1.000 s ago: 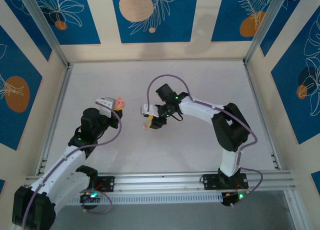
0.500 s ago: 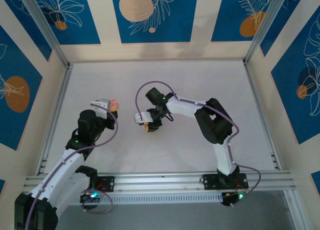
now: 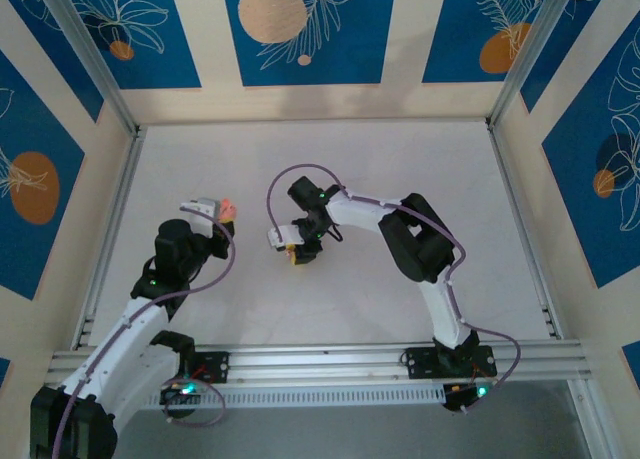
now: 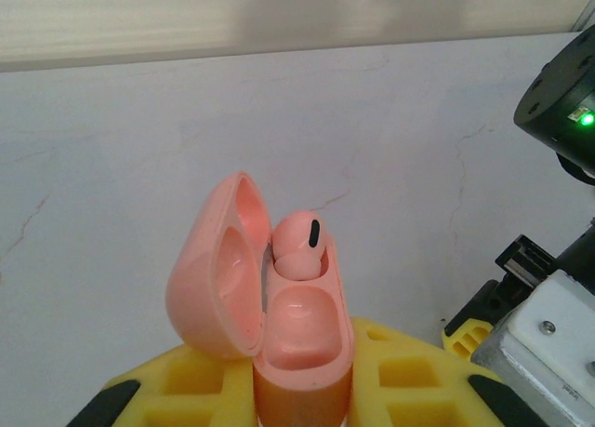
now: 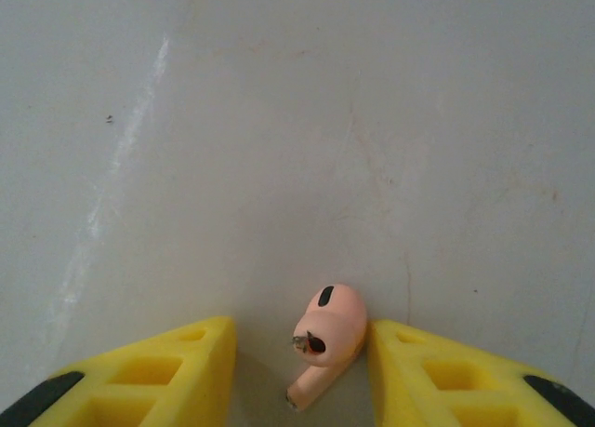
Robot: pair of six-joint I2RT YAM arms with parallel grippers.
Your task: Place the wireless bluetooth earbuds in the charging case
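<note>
From my station, the white table (image 3: pixel 400 169) takes up most of the overhead view, walled in by blue and cream patterned panels (image 3: pixel 300 29). The right arm (image 3: pixel 370 209) reaches in an arc toward the middle of the table, its wrist bent down to the surface. The left arm (image 3: pixel 130 319) stretches up the left side and stops just short of the right arm's wrist.

The left gripper (image 4: pixel 299 380) is clenched on the charging case (image 4: pixel 302 325), which stands upright between its yellow fingers (image 4: pixel 186 380). On the overhead camera I see the case as a pink spot at the tip of that arm, near the other gripper but apart from it. Its lid (image 4: pixel 214 287) is swung open to the left. The seated earbud (image 4: pixel 299 246) sits in the far socket, and the near socket (image 4: pixel 297 315) is bare.

The right gripper (image 5: pixel 302 339) is down at the table with its jaws apart. The loose earbud (image 5: pixel 327 334) lies between them, its stem pointing toward the camera. It touches the finger on the right of the wrist view (image 5: pixel 446 371), and a clear gap separates it from the other finger (image 5: pixel 167 362), so I read nothing as clamped there.
</note>
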